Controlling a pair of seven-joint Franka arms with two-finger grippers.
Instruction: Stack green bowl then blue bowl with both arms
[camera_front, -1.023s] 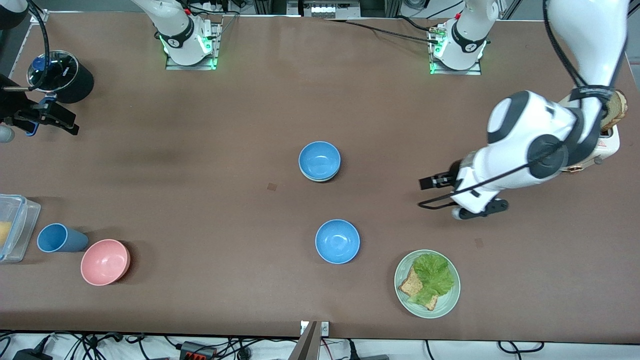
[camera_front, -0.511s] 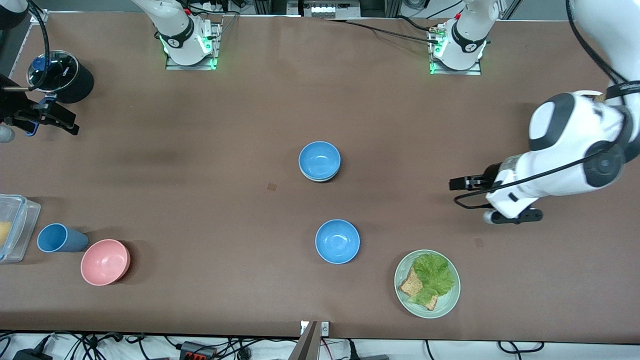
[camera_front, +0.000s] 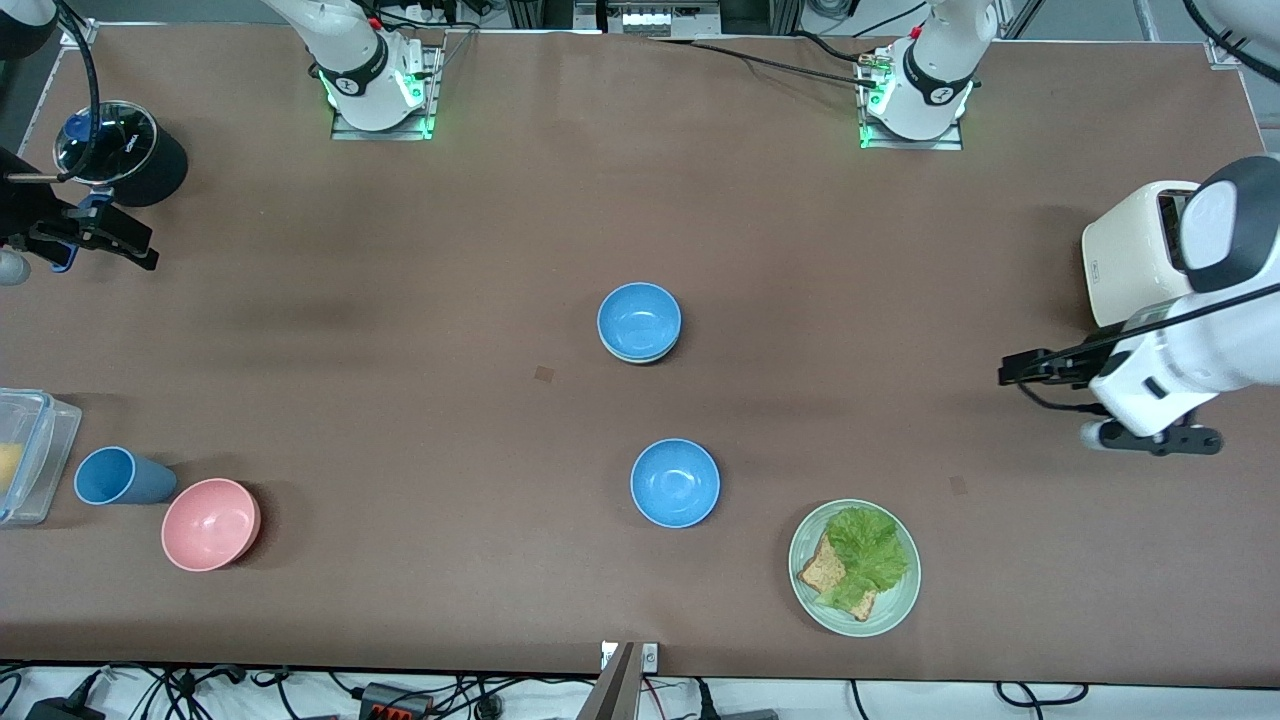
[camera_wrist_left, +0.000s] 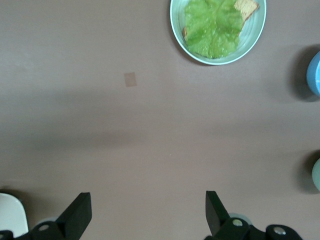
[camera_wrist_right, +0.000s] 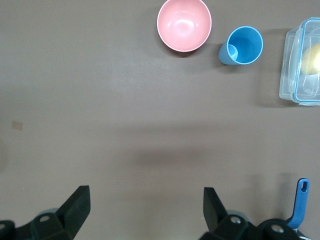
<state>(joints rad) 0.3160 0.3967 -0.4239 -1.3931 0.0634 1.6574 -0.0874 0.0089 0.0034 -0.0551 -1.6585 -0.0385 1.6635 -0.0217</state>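
A blue bowl (camera_front: 639, 318) sits nested in the green bowl (camera_front: 628, 357) at mid-table; only the green bowl's pale rim shows beneath it. A second blue bowl (camera_front: 675, 482) stands alone, nearer the front camera; its edge shows in the left wrist view (camera_wrist_left: 315, 74). My left gripper (camera_front: 1150, 438) is open and empty over bare table at the left arm's end (camera_wrist_left: 148, 210), well apart from the bowls. My right gripper (camera_front: 85, 238) is open and empty over bare table at the right arm's end (camera_wrist_right: 145, 210), where it waits.
A pale-green plate (camera_front: 903, 600) with toast and lettuce lies near the front edge. A cream toaster (camera_front: 1130, 260) stands beside the left gripper. A pink bowl (camera_front: 210, 523), blue cup (camera_front: 115, 476), clear container (camera_front: 30, 455) and black pot (camera_front: 135, 155) occupy the right arm's end.
The left arm has swung away from the bowls toward its end of the table, uncovering the toaster. The bowls and the right arm have not moved.
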